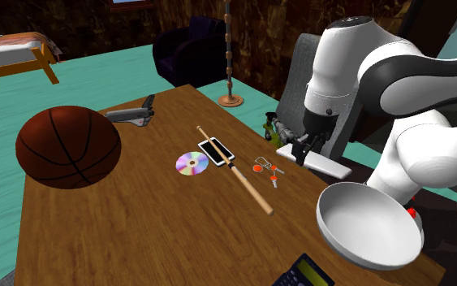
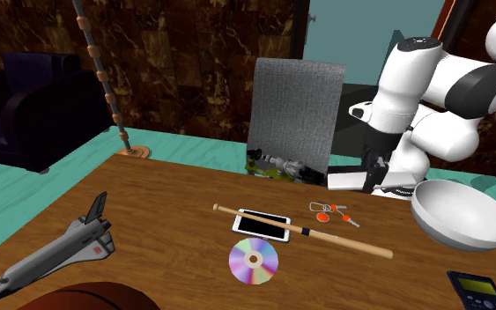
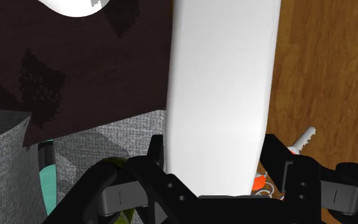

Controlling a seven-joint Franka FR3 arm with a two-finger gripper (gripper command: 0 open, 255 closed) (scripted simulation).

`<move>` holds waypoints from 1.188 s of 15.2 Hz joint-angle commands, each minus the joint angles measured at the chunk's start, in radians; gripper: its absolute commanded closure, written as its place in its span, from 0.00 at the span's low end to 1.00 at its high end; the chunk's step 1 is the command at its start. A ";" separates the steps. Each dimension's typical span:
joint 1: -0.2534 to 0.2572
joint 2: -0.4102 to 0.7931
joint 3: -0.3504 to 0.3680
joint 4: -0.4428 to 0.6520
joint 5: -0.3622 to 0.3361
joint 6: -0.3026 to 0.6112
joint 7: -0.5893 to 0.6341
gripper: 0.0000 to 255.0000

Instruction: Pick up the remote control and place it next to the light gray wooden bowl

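Observation:
The remote control (image 1: 325, 166) is a plain white slab at the table's far edge, beside the grey chair. My gripper (image 1: 303, 153) is shut on its end nearest the keys; in the second exterior view the gripper (image 2: 376, 176) stands over the remote control (image 2: 344, 180). In the wrist view the gripper (image 3: 212, 153) clasps the long white remote control (image 3: 222, 83) between both black fingers. I cannot tell whether the remote rests on the wood or hangs just above it. The light bowl (image 1: 370, 223) sits at the table corner near the stand, a short way from the gripper.
On the brown table (image 1: 137, 236) lie keys with orange tags (image 1: 265, 168), a long wooden stick (image 1: 234, 169), a phone (image 1: 216, 151), a disc (image 1: 191, 163), a toy shuttle (image 1: 133, 114), a basketball (image 1: 68, 146) and a calculator (image 1: 303, 273). A grey chair back (image 2: 294, 114) rises behind the remote.

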 commanded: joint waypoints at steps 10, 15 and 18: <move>0.021 0.060 0.039 -0.109 0.043 0.167 0.001 1.00; 0.021 0.060 0.039 -0.108 0.043 0.167 0.001 1.00; 0.020 0.061 0.039 -0.108 0.043 0.167 0.000 0.00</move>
